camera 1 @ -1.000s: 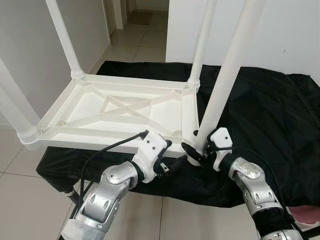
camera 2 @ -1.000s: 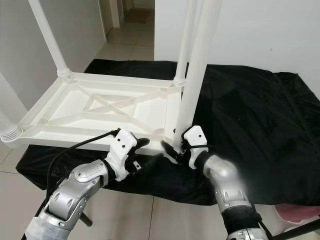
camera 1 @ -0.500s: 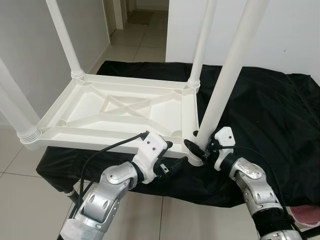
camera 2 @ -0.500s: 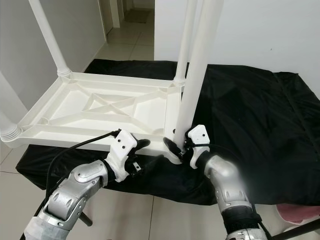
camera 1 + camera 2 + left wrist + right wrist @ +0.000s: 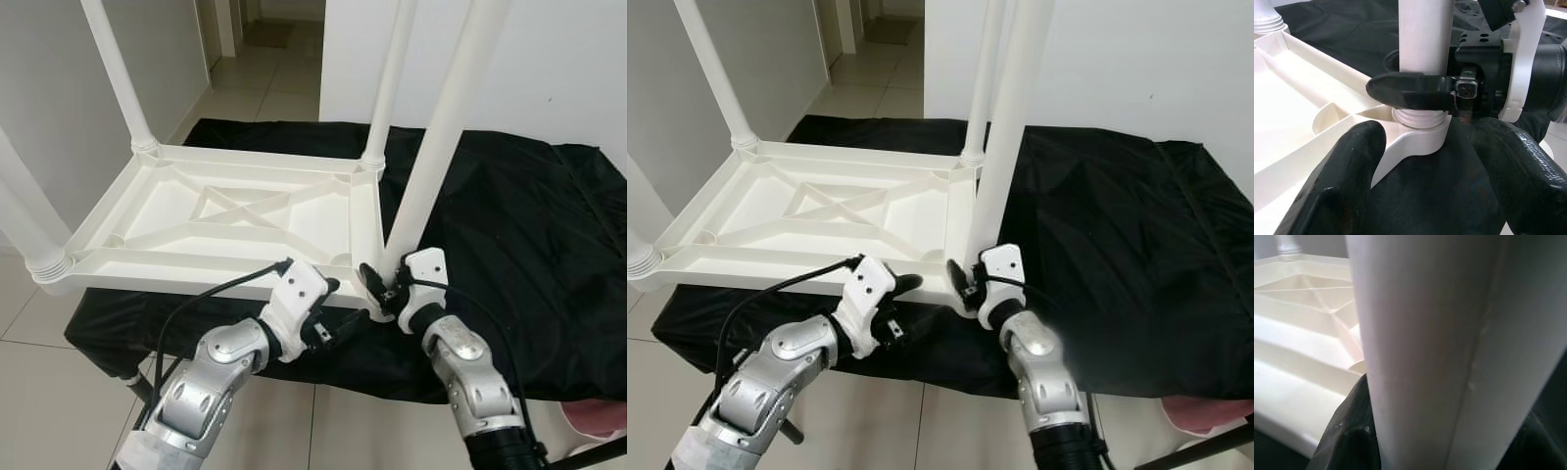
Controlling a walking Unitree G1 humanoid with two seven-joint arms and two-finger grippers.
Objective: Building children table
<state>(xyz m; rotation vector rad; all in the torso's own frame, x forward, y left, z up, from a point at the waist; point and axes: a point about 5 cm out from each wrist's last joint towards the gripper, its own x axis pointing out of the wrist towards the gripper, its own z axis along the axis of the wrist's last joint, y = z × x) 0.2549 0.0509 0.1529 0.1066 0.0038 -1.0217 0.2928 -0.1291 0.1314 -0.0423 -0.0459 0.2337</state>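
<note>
Here, nearest the robot, the left gripper hovers just under the near edge of the upturned table top, its 2 fingers spread wide and holding nothing, aimed at the near right corner socket. Just beside it, the right gripper pinches the base of the near right leg, one black finger wrapped across the white tube right above its threaded collar. In the left wrist view a few threads show above the socket, so the leg looks seated but probably not wound fully home.

The risk from here lies in that joint. The leg leans slightly — if the right gripper turns it off-axis, the threads could cross and jam, or the smooth tube could slip in the grip without turning. A hard push might also slide the whole top, since its near edge overhangs the support and nothing clamps it.

Farther back, 3 more legs already stand in their corners, the far left leg among them.

The top lies on a black cloth draped over a low support. Around it — pale floor tiles, white walls and a doorway beyond.
</note>
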